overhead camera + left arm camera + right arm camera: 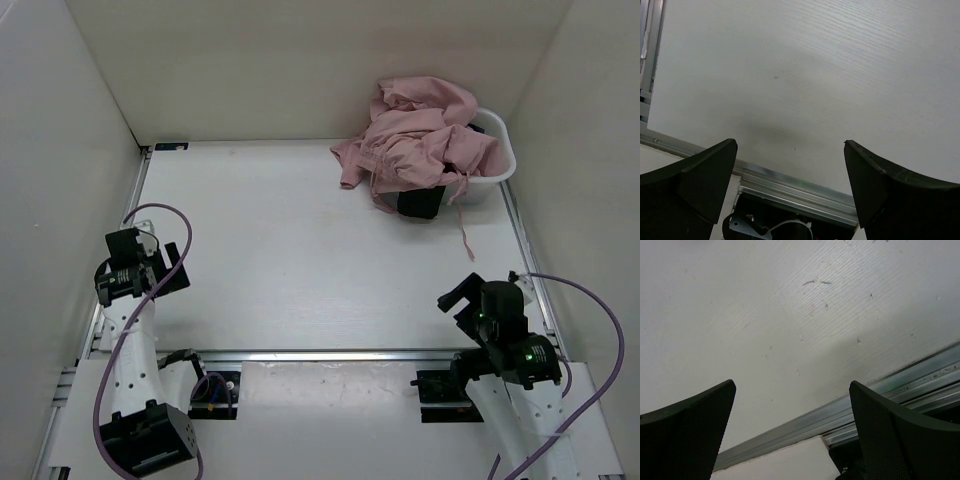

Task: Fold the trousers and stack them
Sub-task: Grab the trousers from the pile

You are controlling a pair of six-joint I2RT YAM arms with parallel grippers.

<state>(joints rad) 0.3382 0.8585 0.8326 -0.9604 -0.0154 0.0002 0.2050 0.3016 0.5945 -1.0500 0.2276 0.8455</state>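
The dusty-pink trousers (pixel 415 140) lie crumpled in a heap over the white basket (pixel 503 158) at the back right, spilling over its left rim onto the table, with a drawstring trailing toward the front. My left gripper (pixel 172 268) is open and empty at the near left, far from them. My right gripper (pixel 455 297) is open and empty at the near right. In the left wrist view my gripper (pixel 790 145) shows only bare table between its fingers. So does my right gripper (pixel 792 385) in the right wrist view.
A black garment (pixel 420 203) sticks out under the trousers at the basket's front. White walls close in the table on three sides. A metal rail (pixel 330 354) runs along the near edge, and it also shows in the left wrist view (pixel 790 187) and the right wrist view (pixel 840 415).
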